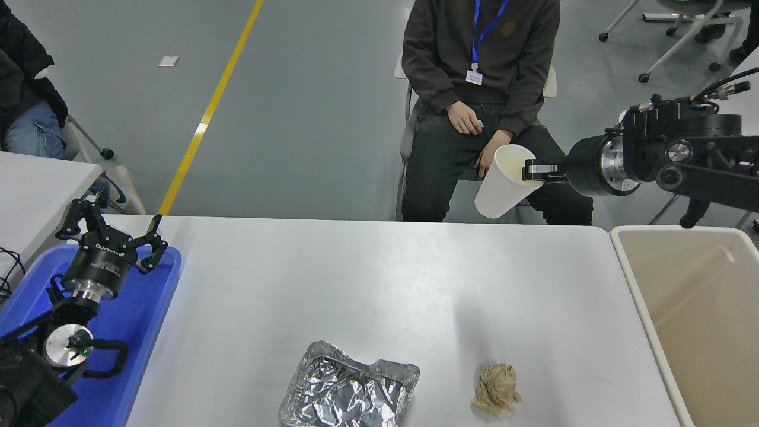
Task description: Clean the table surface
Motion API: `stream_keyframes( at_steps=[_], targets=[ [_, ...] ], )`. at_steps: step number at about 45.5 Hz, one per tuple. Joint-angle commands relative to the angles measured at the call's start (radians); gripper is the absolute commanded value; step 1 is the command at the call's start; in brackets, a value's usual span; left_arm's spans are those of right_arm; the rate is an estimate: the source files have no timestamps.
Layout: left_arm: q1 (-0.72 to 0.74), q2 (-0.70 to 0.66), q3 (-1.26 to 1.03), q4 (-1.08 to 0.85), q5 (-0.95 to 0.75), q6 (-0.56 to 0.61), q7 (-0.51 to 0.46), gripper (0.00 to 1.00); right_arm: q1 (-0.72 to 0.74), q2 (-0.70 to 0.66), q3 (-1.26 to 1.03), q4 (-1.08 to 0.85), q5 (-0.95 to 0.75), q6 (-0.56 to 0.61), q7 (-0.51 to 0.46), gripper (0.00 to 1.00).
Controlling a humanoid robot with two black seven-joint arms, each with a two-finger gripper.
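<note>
The right gripper [531,172] is up in the air above the far part of the table surface [379,284], its fingers clamped on the rim of a white paper cup [503,181]. The cup tilts, mouth toward the gripper and base down and to the left. Below and on the near side of this gripper lies the table surface, a wide white-grey top that fills the middle of the view. Far below the gripper, near the table's front edge, sits a crumpled brown paper wad [496,388]; further left of that, a crushed foil tray [350,391]. Just below and to the right of the gripper stands a beige bin [646,279], set against the table's right end, its inside bare as far as it shows.

The left gripper [112,228] is parked far to the left, jaws spread apart, over a blue tray [148,320] at the table's left end. Beyond it, a smaller white table [35,190] shows partly.

Directly behind the cup a person [480,71] sits on a chair in a dark top with a blue lanyard, hands on their lap. The floor [308,107] is grey with a yellow line [210,107] running across it, and a white chair [694,148] stands behind the right arm.
</note>
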Motion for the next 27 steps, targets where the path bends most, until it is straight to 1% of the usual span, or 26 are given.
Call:
stream_keyframes(
  at_steps=[1,8,13,22,27],
  targets=[
    [0.000,0.000,0.000,0.000,0.000,0.001,0.000,1.00,0.052,-0.111,-0.020,0.047,-0.015,0.022,-0.002,0.00],
    [0.000,0.000,0.000,0.000,0.000,0.001,0.000,1.00,0.047,-0.183,-0.020,0.061,-0.043,0.025,-0.002,0.00],
    [0.000,0.000,0.000,0.000,0.000,0.001,0.000,1.00,0.035,-0.235,-0.020,0.061,-0.072,0.048,0.001,0.00],
    [0.000,0.000,0.000,0.000,0.000,0.001,0.000,1.00,-0.050,-0.324,-0.006,0.045,-0.146,0.048,0.004,0.00],
    [0.000,0.000,0.000,0.000,0.000,-0.001,0.000,1.00,-0.096,-0.367,0.005,0.030,-0.152,0.045,0.007,0.00]
  ],
)
